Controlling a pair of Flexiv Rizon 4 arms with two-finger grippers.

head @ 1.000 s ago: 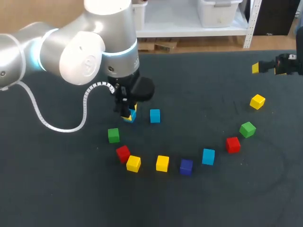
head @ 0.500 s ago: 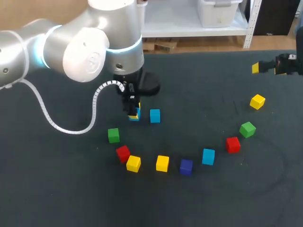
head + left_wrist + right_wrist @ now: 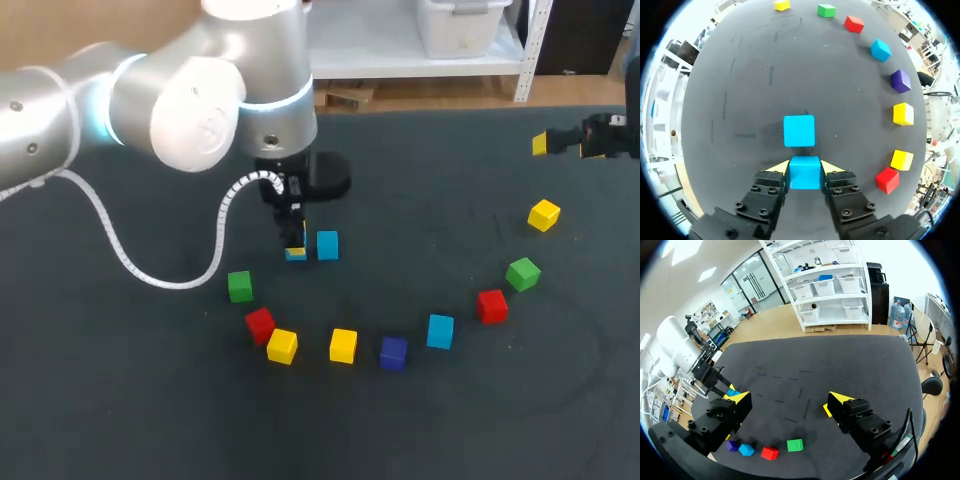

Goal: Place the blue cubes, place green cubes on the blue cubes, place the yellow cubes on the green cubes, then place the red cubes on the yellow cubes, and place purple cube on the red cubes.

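First step in hand: clamping one blue plastic cube [image 3: 804, 176] in left gripper [image 3: 805, 167] near the middle of the dark table [image 3: 450, 420], just beside another blue cube [image 3: 799, 130]; next, lower squarely, then release, with right gripper [image 3: 789, 400] spread open, empty, near the far right corner.

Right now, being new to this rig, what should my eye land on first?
The left gripper is shut on a blue cube beside a second blue cube mid-table. In front, loose cubes form an arc, purple cube included; the right gripper hangs open, far right.
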